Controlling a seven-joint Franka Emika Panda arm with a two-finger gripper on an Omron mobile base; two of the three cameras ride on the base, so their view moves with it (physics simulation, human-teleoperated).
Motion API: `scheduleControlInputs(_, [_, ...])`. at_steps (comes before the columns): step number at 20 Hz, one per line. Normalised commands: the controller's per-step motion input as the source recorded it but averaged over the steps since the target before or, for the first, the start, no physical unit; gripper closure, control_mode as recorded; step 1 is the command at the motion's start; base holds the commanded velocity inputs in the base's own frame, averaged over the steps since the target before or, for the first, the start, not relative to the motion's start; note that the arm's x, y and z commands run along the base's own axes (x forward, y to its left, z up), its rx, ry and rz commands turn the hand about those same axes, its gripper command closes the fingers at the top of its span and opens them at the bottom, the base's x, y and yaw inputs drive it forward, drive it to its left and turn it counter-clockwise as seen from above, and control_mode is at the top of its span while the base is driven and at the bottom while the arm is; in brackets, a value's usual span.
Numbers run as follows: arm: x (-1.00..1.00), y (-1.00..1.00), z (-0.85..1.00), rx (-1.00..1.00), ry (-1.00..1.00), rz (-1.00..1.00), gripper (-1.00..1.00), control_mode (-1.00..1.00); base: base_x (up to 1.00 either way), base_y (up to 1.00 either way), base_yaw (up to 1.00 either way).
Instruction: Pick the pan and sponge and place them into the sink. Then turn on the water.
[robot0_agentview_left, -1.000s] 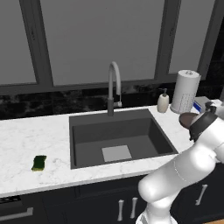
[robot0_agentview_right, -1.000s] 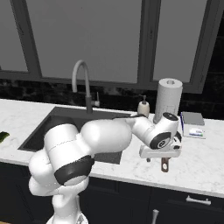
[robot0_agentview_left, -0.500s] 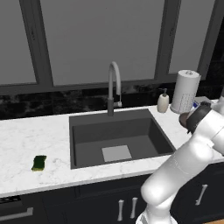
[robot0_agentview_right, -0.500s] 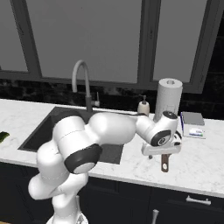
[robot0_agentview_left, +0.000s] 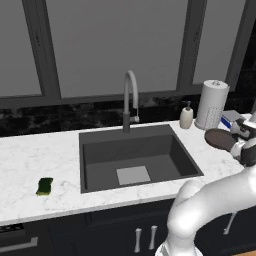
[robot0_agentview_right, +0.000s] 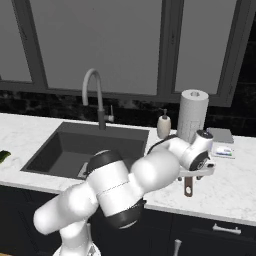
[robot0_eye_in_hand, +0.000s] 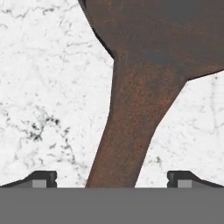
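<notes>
Forearm and wrist are rolling in over the pan (robot0_agentview_left: 220, 138) since a second ago, now hanging above its handle at right of both base views. Pincer (robot0_eye_in_hand: 112, 178) is standing spread wide, tips straddling the handle with bare marble worktop (robot0_eye_in_hand: 39, 87) either side, nothing pinched. Pan is sitting on the worktop right of the sink (robot0_agentview_left: 100, 150). Judging: rigid, fairly heavy, bowl-weighted; best gripped on the handle close to the bowl to limit tipping.

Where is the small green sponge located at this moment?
In the left base view, the small green rectangular sponge lies on the white marble counter, left of the dark-grey sink, near the front edge.
</notes>
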Motion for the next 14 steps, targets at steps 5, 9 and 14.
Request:
scheduleControlInputs(5, [0.12, -0.01, -0.38, 0.00, 0.07, 0.00, -1.00, -1.00, 0.00, 0.00, 0.00])
scheduleControlInputs(9, [0.02, 0.00, -0.63, 0.02, 0.17, 0.00, -1.00, -1.00, 0.00, 0.00, 0.00])
scheduleControlInputs(14, [0.00, 0.00, -0.65, 0.05, 0.18, 0.00, -1.00, -1.00, 0.00, 0.00, 0.00])
